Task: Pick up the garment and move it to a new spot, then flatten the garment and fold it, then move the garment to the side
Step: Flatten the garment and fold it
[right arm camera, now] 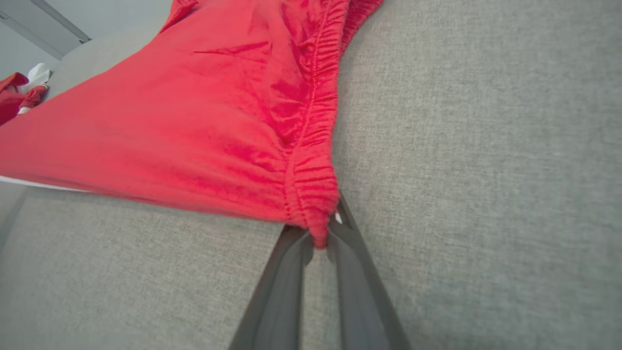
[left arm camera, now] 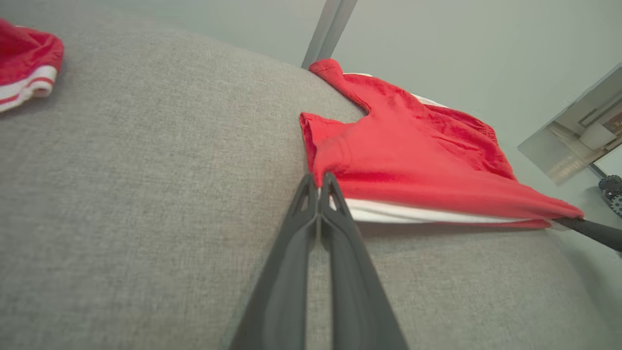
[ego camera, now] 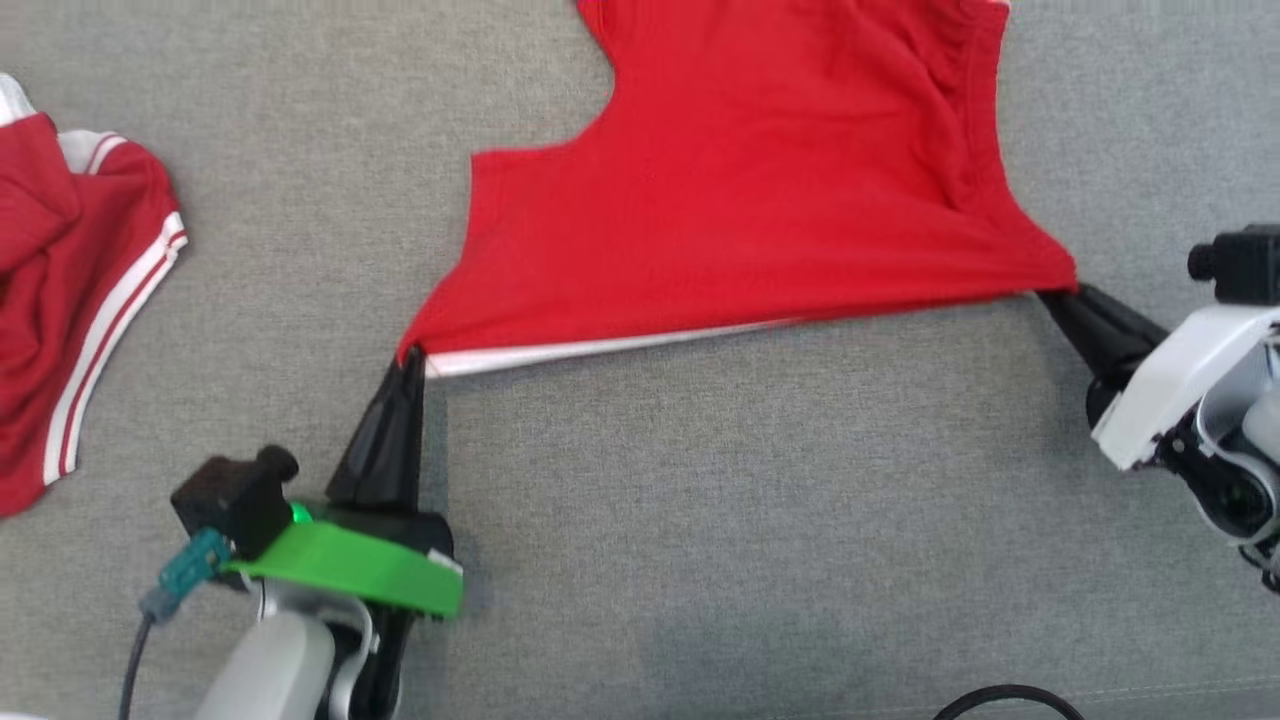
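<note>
The garment (ego camera: 740, 200) is a pair of red shorts with a white side stripe, spread over the grey cushion at upper centre. Its near edge is stretched taut between my two grippers. My left gripper (ego camera: 410, 358) is shut on the leg-hem corner at lower left; the left wrist view shows its fingertips (left arm camera: 318, 182) pinched on the garment (left arm camera: 413, 165). My right gripper (ego camera: 1068, 290) is shut on the gathered waistband corner at the right. In the right wrist view the bunched elastic of the garment (right arm camera: 194, 121) sits between the tips of that gripper (right arm camera: 318, 233).
A second red garment with white stripes (ego camera: 70, 290) lies crumpled at the far left, also seen as a red heap (left arm camera: 26, 58) in the left wrist view. The grey cushion (ego camera: 700, 520) spreads flat in front of me. A black cable (ego camera: 1010, 700) curls at the bottom edge.
</note>
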Controlling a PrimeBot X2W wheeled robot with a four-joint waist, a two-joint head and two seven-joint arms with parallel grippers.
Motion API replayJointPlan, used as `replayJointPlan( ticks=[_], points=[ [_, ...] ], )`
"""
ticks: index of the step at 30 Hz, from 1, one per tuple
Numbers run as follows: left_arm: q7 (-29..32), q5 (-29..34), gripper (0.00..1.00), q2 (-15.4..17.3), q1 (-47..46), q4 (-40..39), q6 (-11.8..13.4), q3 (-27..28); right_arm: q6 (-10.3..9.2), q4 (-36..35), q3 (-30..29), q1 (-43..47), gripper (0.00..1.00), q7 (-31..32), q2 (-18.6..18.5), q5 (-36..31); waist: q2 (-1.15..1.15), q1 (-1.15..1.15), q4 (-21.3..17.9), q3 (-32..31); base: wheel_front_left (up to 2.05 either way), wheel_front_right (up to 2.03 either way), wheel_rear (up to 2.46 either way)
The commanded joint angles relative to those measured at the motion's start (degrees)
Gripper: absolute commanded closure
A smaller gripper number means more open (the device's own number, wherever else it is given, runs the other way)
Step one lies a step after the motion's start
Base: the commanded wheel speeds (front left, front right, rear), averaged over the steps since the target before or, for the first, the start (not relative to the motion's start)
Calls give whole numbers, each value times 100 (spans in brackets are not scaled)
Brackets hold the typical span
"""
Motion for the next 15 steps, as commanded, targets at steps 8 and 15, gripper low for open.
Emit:
replayJointPlan(
  ticks=[8,15],
  points=[
    [-44,171,100,-124,1987,-576,688,95,-64,107,144,1381,100,-343,-504,-275,1,1,191,-1054,0,0,0],
    [-12,227,100,-220,3304,-1121,1230,17,-69,-592,-482,3018,100,-370,-991,-218,1,1,238,-1433,0,0,0]
  ],
)
